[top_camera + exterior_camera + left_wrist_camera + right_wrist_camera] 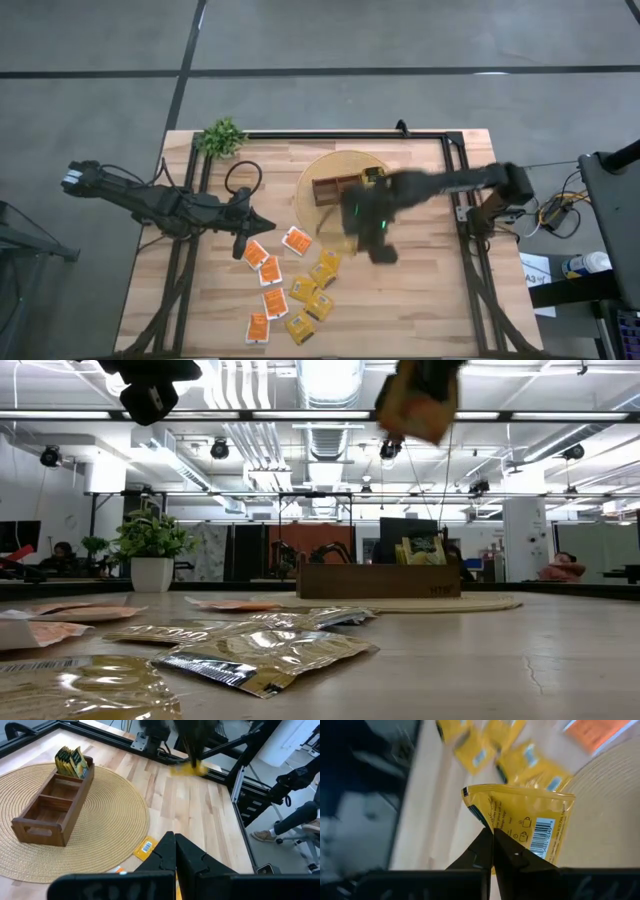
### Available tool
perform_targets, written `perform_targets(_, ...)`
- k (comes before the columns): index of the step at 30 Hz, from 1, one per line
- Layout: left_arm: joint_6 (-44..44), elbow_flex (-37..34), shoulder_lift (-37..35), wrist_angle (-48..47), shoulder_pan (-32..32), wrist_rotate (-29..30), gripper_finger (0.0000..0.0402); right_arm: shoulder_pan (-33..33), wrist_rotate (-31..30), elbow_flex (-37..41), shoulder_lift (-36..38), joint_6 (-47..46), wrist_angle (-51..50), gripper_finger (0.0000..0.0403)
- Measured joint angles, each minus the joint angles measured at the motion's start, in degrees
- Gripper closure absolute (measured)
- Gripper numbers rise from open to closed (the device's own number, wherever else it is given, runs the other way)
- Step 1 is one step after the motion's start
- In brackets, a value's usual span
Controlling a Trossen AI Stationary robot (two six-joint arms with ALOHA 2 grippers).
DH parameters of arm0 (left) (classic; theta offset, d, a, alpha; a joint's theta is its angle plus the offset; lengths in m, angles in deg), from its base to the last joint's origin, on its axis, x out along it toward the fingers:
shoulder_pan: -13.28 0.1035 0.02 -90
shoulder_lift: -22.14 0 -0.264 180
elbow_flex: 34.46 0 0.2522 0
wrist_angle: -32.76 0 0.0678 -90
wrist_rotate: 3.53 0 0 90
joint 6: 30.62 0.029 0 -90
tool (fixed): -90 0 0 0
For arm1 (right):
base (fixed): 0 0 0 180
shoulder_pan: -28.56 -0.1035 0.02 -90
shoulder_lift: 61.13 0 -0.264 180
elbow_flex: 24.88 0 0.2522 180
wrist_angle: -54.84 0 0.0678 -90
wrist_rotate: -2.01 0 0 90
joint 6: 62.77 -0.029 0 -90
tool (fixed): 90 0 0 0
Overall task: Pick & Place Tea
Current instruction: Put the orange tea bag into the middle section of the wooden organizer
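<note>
Right gripper (492, 842) pinching one yellow tea sachet (530, 822) by its edge, fingers pressed tight on it, the packet lifted clear of the tabletop (420, 300); in the low view the held sachet hangs high above the wooden box (378, 580). From above, this gripper sits just off the near edge of the round woven mat (345, 162), with the box on the mat just beyond it. Box is long, three compartments; one end compartment holds several yellow sachets standing on edge (71, 761), the other two show bare wood. Loose sachets lie flat on the tabletop below and to the side of the right gripper: a cluster of yellow ones (312, 295) nearest it, orange-and-white ones (268, 270) farther off toward the left arm. Left gripper (175, 845) fingers pressed together, holding nothing, hovering beside the orange-and-white sachets, well apart from the right gripper. Small potted plant (222, 136) at the far corner of the tabletop, beyond the left gripper.
</note>
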Motion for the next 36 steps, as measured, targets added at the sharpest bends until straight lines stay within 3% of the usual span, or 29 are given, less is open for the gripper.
perform_targets(9, 0.0, 0.0, 0.0, 0.1, 0.0, 0.0, 0.0402, 20.1, 15.4, -1.0, 6.1, 3.0, -1.6, 0.0395)
perform_targets(14, 0.0, 0.0, 0.0, 0.1, 0.0, 0.0, 0.0402, 26.5, 18.1, -2.1, 4.9, 9.0, -6.0, 0.0395)
perform_targets(26, 0.0, 0.0, 0.0, 0.3, 0.0, 0.0, 0.0402, 33.1, 21.0, -14.8, -7.9, 24.7, -20.4, 0.0395)
perform_targets(36, -0.9, 0.0, 0.0, 0.4, 0.0, 0.0, 0.0402, 35.3, 21.4, -25.5, -17.4, 29.8, -24.2, 0.0395)
